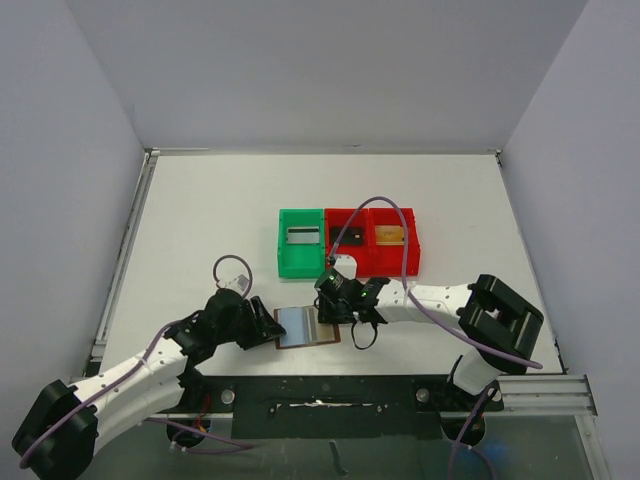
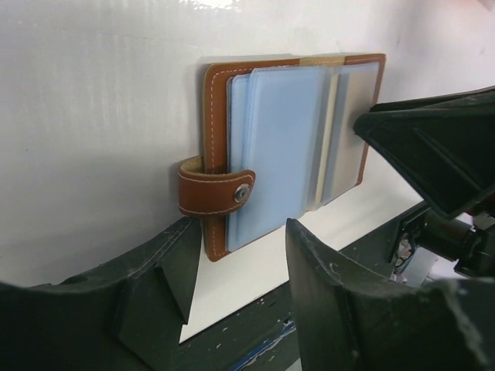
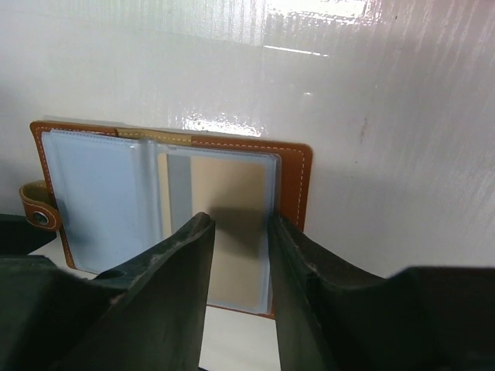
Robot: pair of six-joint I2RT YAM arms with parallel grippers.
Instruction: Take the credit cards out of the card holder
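The brown leather card holder (image 1: pixel 307 326) lies open on the table near the front edge, its clear sleeves facing up. In the left wrist view (image 2: pixel 294 147) it shows pale blue panels and a snap strap (image 2: pixel 216 193). In the right wrist view (image 3: pixel 170 201) a tan card (image 3: pixel 224 224) sits in the right-hand sleeve. My left gripper (image 1: pixel 268 327) is open and empty just left of the strap end (image 2: pixel 240 255). My right gripper (image 1: pixel 335 305) is open, its fingers straddling the tan sleeve (image 3: pixel 240 232), holding nothing.
A green bin (image 1: pixel 301 258) holds a grey card (image 1: pixel 302 236). A red two-part bin (image 1: pixel 372 262) beside it holds a dark card (image 1: pixel 355 236) and a golden card (image 1: pixel 390 236). The table's front edge runs just below the card holder.
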